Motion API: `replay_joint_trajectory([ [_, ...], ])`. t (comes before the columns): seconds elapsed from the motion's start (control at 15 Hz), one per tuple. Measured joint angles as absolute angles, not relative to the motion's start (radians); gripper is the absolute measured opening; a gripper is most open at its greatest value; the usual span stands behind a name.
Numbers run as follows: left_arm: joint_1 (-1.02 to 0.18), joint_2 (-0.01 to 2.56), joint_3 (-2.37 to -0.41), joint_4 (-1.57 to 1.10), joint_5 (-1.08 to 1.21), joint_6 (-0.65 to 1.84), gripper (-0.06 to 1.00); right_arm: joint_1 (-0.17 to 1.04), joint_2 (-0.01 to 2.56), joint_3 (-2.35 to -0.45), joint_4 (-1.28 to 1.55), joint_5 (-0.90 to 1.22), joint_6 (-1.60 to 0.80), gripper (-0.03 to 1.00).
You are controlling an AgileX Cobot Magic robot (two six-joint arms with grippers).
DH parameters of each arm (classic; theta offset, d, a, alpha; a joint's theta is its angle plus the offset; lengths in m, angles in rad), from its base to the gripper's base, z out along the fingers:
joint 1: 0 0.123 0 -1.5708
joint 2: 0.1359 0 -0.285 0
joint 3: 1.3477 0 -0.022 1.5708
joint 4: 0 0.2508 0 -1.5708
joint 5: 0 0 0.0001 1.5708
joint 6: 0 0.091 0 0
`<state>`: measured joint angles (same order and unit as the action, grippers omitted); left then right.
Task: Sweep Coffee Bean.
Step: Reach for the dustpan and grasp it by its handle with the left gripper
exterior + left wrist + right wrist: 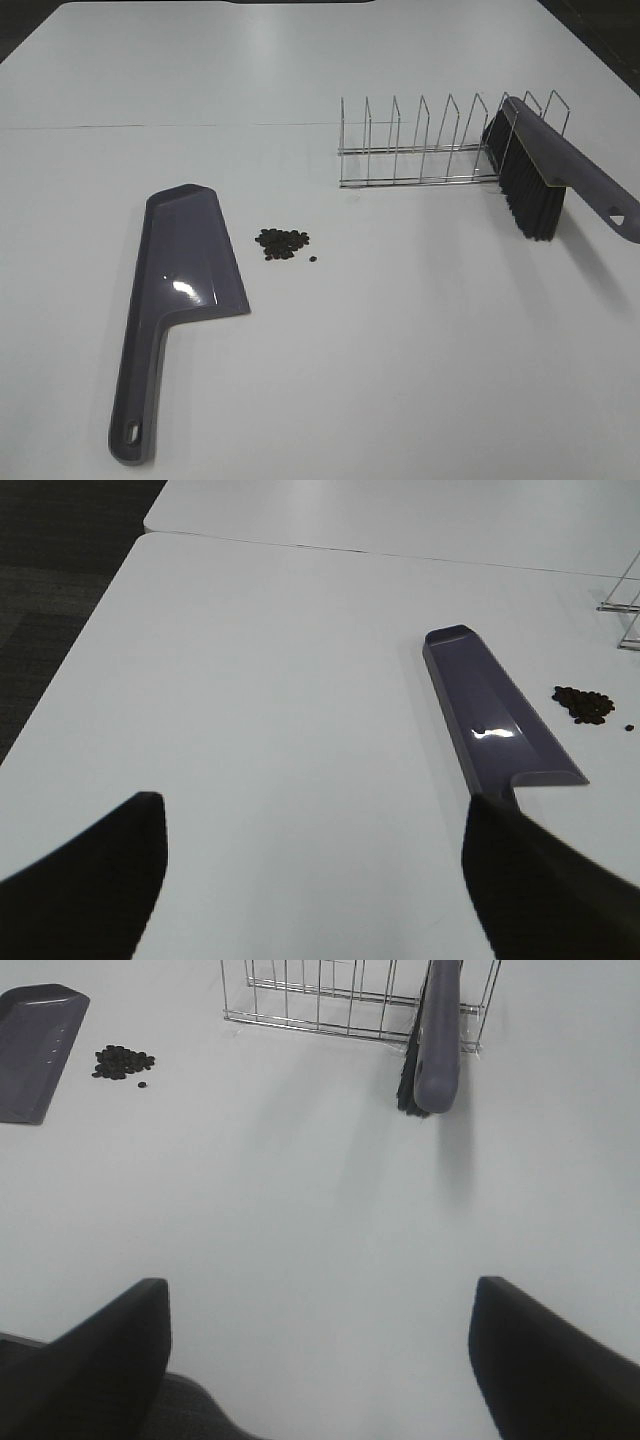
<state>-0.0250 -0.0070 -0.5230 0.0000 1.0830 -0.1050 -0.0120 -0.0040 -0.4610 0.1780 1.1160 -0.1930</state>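
Far from left claw [315,802]: coffee bean [584,704]

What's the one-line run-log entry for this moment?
left gripper: open, empty | right gripper: open, empty | coffee bean: unswept, beside dustpan | brush: against wire rack

1. The dustpan [190,250] is grey-purple moulded plastic, smooth and glossy, with a bright highlight on its pan.
2. The coffee beans [282,242] are dark brown-black and dull, a grainy patch against the smooth surface.
3. The wire rack [420,150] is thin bare metal wire with a shiny, chrome-like finish.
4. The brush [585,180] has a smooth grey-purple plastic back and handle, less glossy than the dustpan; its bristles [528,200] are black, dense and matt.
5. The counter [400,350] is white and smooth, with a soft satin sheen.
6. The left end effector [315,805] and right end effector [320,1285] show black, matt fingers.
7. The floor [50,580] looks dark and faintly textured, like carpet.
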Motion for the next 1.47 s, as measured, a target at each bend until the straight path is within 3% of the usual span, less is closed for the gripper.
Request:
replay_joint_trajectory([
  [1.2,-0.025,-0.007,-0.523,0.0,1.083,-0.105,0.74,-0.012,-0.004,-0.461,0.179,1.116,-0.193,0.72],
  [1.47,-0.025,-0.007,-0.523,0.0,1.083,-0.105,0.79,-0.012,-0.004,-0.461,0.179,1.116,-0.193,0.73],
])
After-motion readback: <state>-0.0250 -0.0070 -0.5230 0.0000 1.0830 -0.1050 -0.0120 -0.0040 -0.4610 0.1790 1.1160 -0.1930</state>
